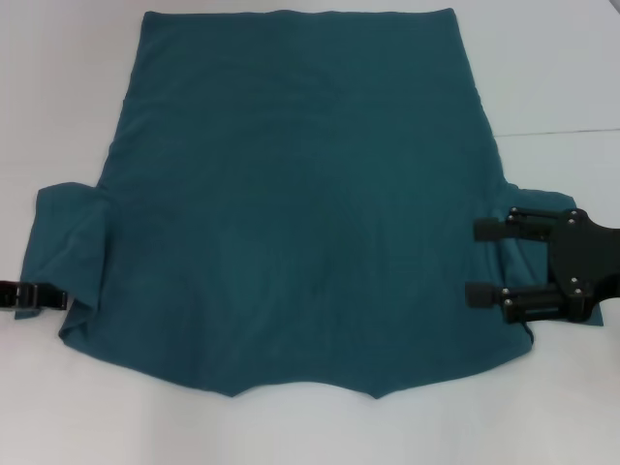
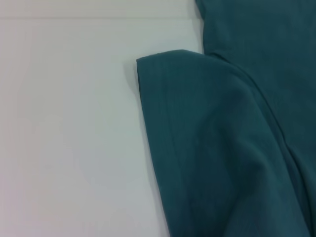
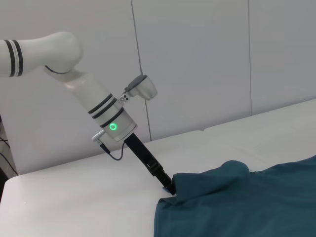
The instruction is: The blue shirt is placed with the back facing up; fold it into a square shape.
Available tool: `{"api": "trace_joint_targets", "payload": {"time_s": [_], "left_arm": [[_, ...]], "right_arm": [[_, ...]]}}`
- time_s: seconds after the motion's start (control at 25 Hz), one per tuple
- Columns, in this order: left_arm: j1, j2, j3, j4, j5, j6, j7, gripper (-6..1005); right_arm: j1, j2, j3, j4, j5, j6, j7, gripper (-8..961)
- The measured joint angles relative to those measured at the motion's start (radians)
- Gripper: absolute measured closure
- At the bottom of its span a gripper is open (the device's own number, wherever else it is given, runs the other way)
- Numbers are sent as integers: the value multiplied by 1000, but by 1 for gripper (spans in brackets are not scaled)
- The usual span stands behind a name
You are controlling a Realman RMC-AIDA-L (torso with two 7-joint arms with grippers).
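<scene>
- Right wrist view alone shows left gripper [image 3: 170, 188] at shirt [image 1: 300, 213] sleeve edge; jaws unclear.
- Right gripper [image 1: 484, 262] jaws wide open over other sleeve, on worktop [image 1: 58, 97].

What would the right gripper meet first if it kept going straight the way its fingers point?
Probably the dark teal-blue fabric T-shirt: the open right gripper points inward at its body, already beside the sleeve.
</scene>
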Motion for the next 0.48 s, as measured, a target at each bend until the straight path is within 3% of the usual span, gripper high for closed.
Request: {"api": "trace_joint_targets", "payload": {"time_s": [0.2, 0.48], "left_arm": [[-5, 0, 0, -26, 2, -29, 2, 233], [-4, 3, -13, -26, 2, -35, -11, 470]], "right_arm": [[0, 1, 0, 0, 1, 0, 0, 39], [-4, 3, 1, 0, 15, 0, 0, 38]]}}
